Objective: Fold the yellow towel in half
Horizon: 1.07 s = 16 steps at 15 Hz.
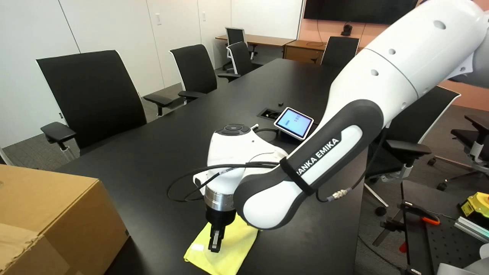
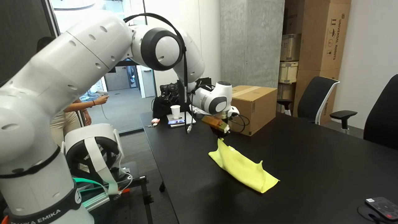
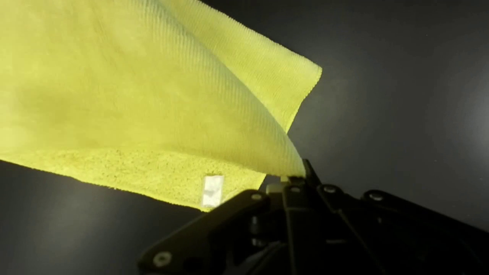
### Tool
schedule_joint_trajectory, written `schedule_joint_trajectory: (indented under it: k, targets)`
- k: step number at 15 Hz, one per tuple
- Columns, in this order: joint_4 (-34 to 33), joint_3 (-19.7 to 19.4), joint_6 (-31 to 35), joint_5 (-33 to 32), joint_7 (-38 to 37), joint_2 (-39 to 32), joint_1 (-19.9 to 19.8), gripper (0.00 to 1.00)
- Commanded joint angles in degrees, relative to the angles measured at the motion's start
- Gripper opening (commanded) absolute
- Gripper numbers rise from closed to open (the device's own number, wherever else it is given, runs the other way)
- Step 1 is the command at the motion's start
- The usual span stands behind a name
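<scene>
The yellow towel (image 1: pixel 238 244) lies on the black table with one part lifted. In an exterior view the towel (image 2: pixel 242 166) rises to a peak at the gripper (image 2: pixel 221 137), and another small fold stands up near its far end. My gripper (image 1: pixel 215 246) points down over the towel. In the wrist view the gripper (image 3: pixel 300 177) is shut on an edge or corner of the towel (image 3: pixel 126 95), which is drawn over another layer. A white label (image 3: pixel 212 191) shows on the layer beneath. The exact pinch is partly hidden by the fingers.
A cardboard box (image 1: pixel 65 225) stands on the table (image 1: pixel 160 152) close to the gripper; it also shows in an exterior view (image 2: pixel 255 105). A small tablet (image 1: pixel 294 123) stands farther along. A white cup (image 2: pixel 175 111) and a remote-like device (image 2: pixel 384 207) are also on the table.
</scene>
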<state>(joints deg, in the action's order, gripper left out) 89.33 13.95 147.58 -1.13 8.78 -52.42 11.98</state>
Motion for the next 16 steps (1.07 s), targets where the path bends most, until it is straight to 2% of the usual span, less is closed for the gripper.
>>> schedule_joint_trajectory:
  k: [1,7,12,13,16]
  targets:
    - [-10.58,-1.54,-4.13,-1.63,0.44,-7.35,3.24,0.01]
    - [-20.72,-3.67,-3.81,-2.07,-1.03,-15.19,6.3,0.01]
    - [-24.1,-3.82,-3.6,-1.85,-1.17,-15.14,6.51,0.01]
    - [-24.29,-4.15,-3.68,-2.04,-1.31,-14.61,6.61,0.21]
    - [-24.72,-6.04,-2.83,-2.62,-2.84,-13.4,7.15,0.43]
